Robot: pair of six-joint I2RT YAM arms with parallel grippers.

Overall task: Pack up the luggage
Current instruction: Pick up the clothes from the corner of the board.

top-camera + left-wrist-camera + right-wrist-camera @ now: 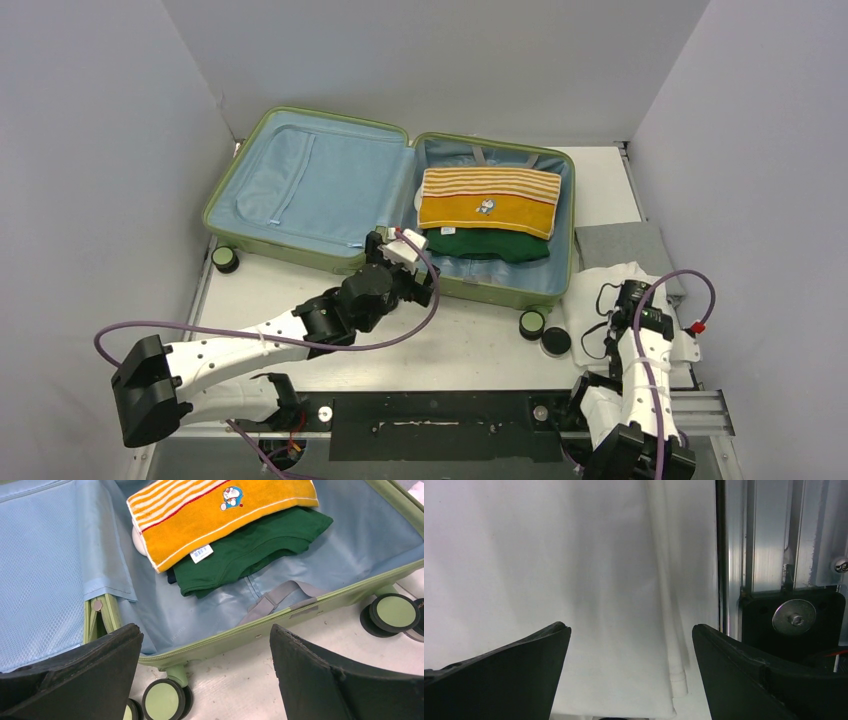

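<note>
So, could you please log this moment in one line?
luggage open; towel on shirt inside; left hand open; right hand open over cloth

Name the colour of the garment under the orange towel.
Dark green garment; clearest in left wrist view.

top cam high up at the near side, looking down on the counter (470,340), left wrist cam close over the luggage (360,540), both catch the orange towel (487,205), right wrist cam hugging white cloth (549,555)
</note>
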